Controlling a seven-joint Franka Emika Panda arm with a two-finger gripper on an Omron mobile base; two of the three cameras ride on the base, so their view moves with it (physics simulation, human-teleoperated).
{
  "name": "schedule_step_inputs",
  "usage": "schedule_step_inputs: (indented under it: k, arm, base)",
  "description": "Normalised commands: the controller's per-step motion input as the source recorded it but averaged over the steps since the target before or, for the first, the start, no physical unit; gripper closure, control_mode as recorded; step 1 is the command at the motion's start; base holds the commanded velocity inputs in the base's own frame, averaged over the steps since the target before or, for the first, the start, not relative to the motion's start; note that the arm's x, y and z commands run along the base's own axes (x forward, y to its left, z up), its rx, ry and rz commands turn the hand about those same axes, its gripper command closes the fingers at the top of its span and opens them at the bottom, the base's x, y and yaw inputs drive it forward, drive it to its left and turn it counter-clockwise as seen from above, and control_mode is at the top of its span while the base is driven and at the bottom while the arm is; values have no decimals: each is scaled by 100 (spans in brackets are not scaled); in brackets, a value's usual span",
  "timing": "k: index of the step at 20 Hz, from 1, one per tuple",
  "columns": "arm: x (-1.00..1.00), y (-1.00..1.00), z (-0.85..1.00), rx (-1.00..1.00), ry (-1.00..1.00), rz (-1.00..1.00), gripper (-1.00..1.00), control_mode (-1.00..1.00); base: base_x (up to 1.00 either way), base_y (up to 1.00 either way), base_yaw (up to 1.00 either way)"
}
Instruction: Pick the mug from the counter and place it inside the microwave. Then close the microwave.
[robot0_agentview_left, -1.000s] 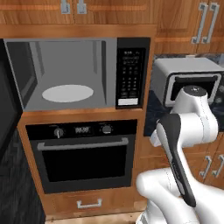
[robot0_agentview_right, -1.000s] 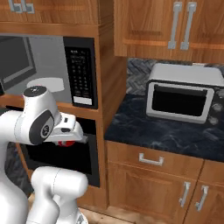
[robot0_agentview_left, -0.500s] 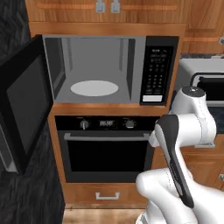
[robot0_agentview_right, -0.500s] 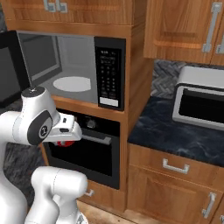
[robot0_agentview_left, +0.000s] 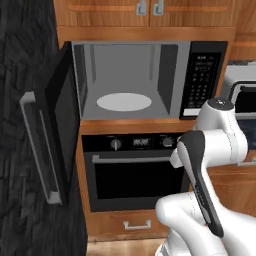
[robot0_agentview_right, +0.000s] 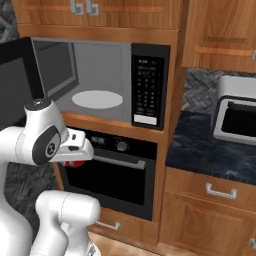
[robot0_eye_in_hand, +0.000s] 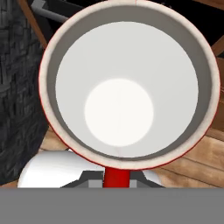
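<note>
— Grey walls and a white round plate: from the left base camera the microwave (robot0_agentview_left: 150, 80) stands wide open, its dark door (robot0_agentview_left: 52, 130) swung out to the left with the bar handle (robot0_agentview_left: 35, 145) on its outer edge. Anything else there?

— A black oven (robot0_agentview_left: 135, 167) sits right below it, and the white arm (robot0_agentview_left: 210, 150) rises at the lower right, folded in front of the oven's right side.

— And from the right base camera?

— Same microwave, with its black keypad (robot0_agentview_right: 148, 90) on the right. Past the wooden cabinet column, a dark speckled tabletop (robot0_agentview_right: 210, 150) carries a silver toaster oven (robot0_agentview_right: 237, 117). The arm's hand is low, in front of the oven's upper left corner, and a sliver of the red mug (robot0_agentview_right: 75, 163) peeks out beneath it.

— So the mug is off the tabletop?

— Yes, it hangs in the air before the oven, below the microwave opening and outside it.

— What does the hand camera give?

— It looks straight down into the mug's white inside, whitish rim all round with a thin red outer edge. The claw (robot0_eye_in_hand: 116, 178) is closed tight on the mug at the bottom edge, where a red strip runs down between its tips.
</note>
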Motion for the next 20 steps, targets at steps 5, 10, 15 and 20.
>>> schedule_step_inputs:
  k: [5,10,15,20]
  arm:
    - [0,0,0,0,0,0,100,100]
    - [0,0,0,0,0,0,100,100]
    - [0,0,0,0,0,0,100,100]
    - [0,0,0,0,0,0,100,100]
  base:
    - [32,5,-31]
    - [49,3,-34]
    - [1,33,-10]
    - [-11,54,0]
